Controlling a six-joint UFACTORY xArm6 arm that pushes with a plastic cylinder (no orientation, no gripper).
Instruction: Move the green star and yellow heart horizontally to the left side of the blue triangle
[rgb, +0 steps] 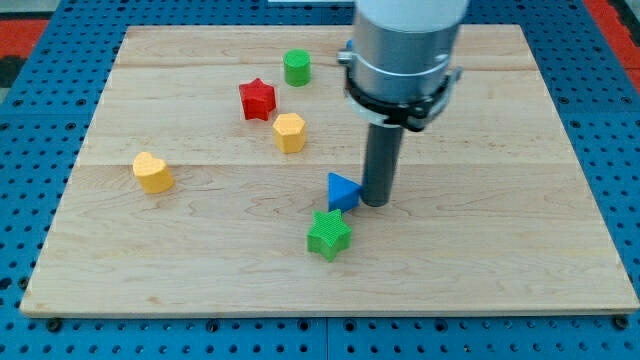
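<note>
The green star (329, 235) lies near the board's middle, toward the view's bottom. The blue triangle (342, 190) sits just above it and slightly to the right, close to it. The yellow heart (153, 172) lies far off at the view's left. My tip (377, 201) rests on the board right beside the blue triangle, on its right side, touching or nearly touching it. The tip is up and to the right of the green star.
A red star (258, 99), a green cylinder (297, 68) and a yellow hexagon block (289, 132) lie toward the view's top, left of the rod. The wooden board (520, 240) sits on a blue perforated surface.
</note>
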